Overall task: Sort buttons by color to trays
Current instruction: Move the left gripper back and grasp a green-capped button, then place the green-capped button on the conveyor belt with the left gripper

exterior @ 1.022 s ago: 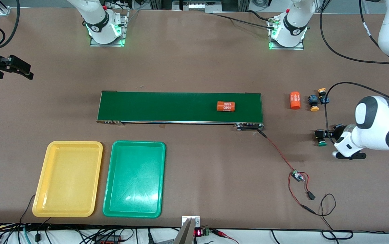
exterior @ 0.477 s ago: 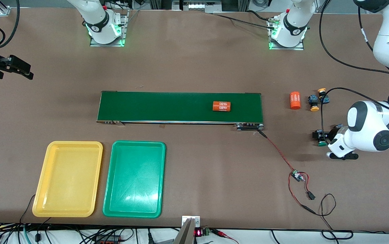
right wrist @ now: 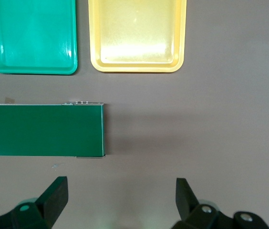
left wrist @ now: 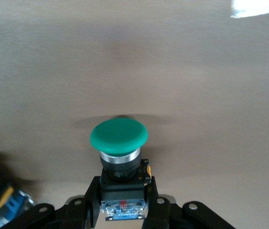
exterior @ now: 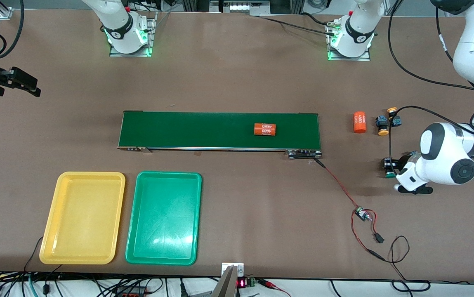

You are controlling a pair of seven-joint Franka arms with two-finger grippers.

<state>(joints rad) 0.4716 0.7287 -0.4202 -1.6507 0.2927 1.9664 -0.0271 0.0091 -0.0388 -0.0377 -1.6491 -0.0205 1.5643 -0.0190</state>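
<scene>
My left gripper (exterior: 394,166) is shut on a green-capped button (exterior: 390,173), low over the table at the left arm's end. In the left wrist view its fingers clasp the button's black body (left wrist: 124,183) under the green cap (left wrist: 118,136). Two yellow-capped buttons (exterior: 392,110) (exterior: 383,132) lie on the table farther from the camera. Another blue-and-black body (left wrist: 2,206) shows partly beside my left gripper. My right gripper (right wrist: 120,200) is open and empty, waiting high over the right arm's end. The yellow tray (exterior: 51,231) and green tray (exterior: 137,231) lie empty near the camera.
A long dark green belt (exterior: 203,130) crosses the table's middle and carries an orange cylinder (exterior: 265,129). A second orange cylinder (exterior: 359,122) lies beside the yellow-capped buttons. A red-and-black wire (exterior: 344,189) with a small board runs from the belt's end toward the camera.
My left gripper has come down and closed on the green-capped button. The orange cylinder on the belt has travelled toward the right arm's end. The right arm has not moved.
</scene>
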